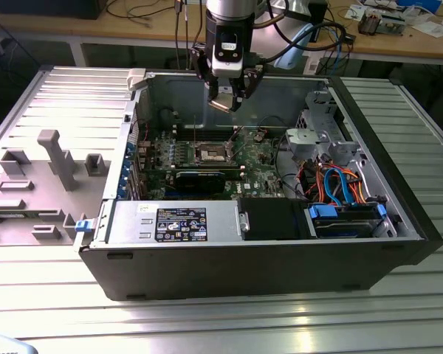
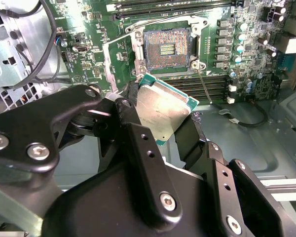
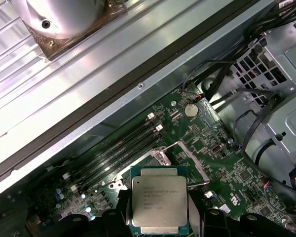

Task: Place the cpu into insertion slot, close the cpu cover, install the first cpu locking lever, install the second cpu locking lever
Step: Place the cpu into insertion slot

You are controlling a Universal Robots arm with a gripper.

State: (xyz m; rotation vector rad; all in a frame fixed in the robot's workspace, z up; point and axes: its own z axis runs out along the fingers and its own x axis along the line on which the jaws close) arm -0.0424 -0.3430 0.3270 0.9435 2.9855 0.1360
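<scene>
One gripper (image 1: 223, 102) hangs over one open case (image 1: 280, 273) on the counter (image 1: 207, 324). Its two fingers (image 2: 190, 140) are clamped on opposite edges of one cpu (image 3: 159, 203), which is held tilted in the air, clear of the one insertion slot (image 2: 166, 49). The slot lies uncovered on the green board (image 2: 237, 29). Small print marks the cpu's metal top. One label (image 1: 181, 223) sits on the grey box inside the case.

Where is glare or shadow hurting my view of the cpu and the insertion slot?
First wrist view: cpu top evenly lit, but the ribbed table beyond the case is washed out by glare. Second wrist view: insertion slot clearly lit; a sheen lies across the cpu in the pincer. Exterior view: the case interior is well lit, the slot visible.
</scene>
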